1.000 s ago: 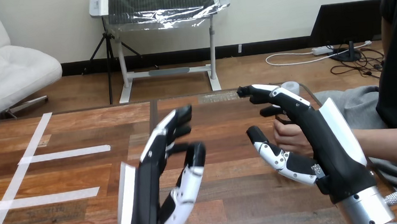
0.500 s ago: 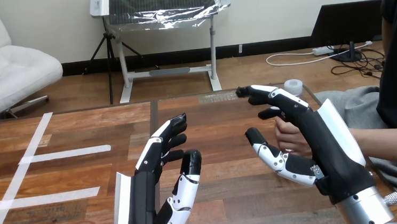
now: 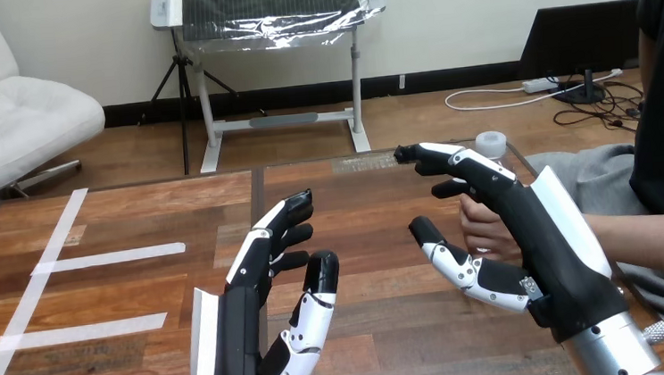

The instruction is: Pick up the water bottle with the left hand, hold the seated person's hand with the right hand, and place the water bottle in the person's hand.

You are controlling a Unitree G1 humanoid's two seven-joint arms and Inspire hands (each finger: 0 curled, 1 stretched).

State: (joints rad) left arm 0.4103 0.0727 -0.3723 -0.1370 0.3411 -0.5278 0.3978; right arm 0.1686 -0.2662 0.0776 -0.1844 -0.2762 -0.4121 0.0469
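White is the cap of the water bottle [image 3: 490, 143], the one part of it that shows in the head view, just behind the right hand [image 3: 548, 251] at the far right of the counter [image 3: 122, 289]. I judge it light, smooth and easy to dent, so a hold around its middle seems best. The right hand holds its fingers partly bent in front of the person's hand [image 3: 479, 228], and I cannot tell if they touch. The left hand [image 3: 241, 329] is raised over the counter, its fingers relaxed and empty.

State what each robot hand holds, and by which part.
Nothing: the left hand is open above the table; the right hand is open beside the person's hand, not curled round it.
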